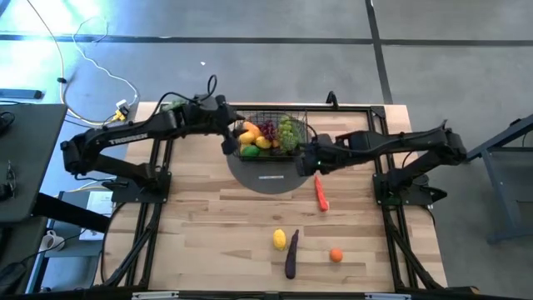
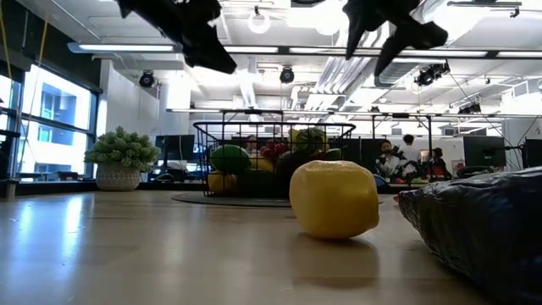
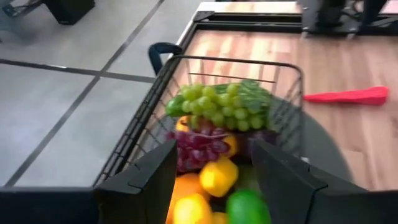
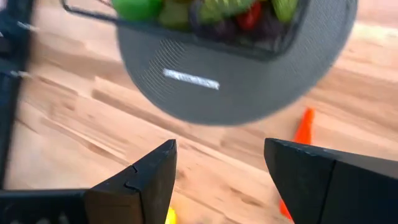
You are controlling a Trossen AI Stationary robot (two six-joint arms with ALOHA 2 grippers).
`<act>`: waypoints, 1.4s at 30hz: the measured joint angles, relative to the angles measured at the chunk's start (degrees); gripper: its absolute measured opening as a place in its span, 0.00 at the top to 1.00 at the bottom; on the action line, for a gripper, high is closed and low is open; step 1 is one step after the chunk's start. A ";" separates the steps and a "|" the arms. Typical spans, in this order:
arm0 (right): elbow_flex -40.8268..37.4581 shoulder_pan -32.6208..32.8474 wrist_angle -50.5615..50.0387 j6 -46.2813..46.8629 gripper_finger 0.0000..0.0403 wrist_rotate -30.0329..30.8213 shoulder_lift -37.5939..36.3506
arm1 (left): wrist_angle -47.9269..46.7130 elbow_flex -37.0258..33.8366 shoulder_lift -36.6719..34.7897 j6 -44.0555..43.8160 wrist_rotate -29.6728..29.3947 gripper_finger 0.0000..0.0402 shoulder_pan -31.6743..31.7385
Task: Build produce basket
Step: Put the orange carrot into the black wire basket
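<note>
Pale wooden table (image 1: 208,208), far edge occupied by the basket (image 1: 273,133), set on a round dark grey disc (image 1: 266,177) and already holding grapes, lemons and other produce. Outstanding on the near boards: carrot (image 1: 321,193), lemon (image 1: 280,240), eggplant (image 1: 291,254), orange fruit (image 1: 336,255). Left gripper (image 1: 228,142) is poised over the basket's left end, released, nothing held. Right gripper (image 1: 305,163) hangs beside the disc, parted, empty. The carrot, nearest, is best gripped across its middle and lifted clear of the wire rim.
</note>
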 joint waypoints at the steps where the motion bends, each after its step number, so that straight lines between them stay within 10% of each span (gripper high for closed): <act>1: 0.00 0.74 -1.07 0.46 0.44 -0.06 0.29 | -0.58 0.00 -0.47 -0.32 -0.02 0.51 -0.68; 28: -0.01 12.77 -15.06 9.48 0.44 -5.04 16.75 | -8.27 0.00 -2.74 -10.83 -0.51 0.51 -18.06; 42: -14.23 12.98 1.22 8.54 0.44 -9.68 18.82 | -12.29 0.00 -2.74 -14.08 -7.04 0.51 -27.35</act>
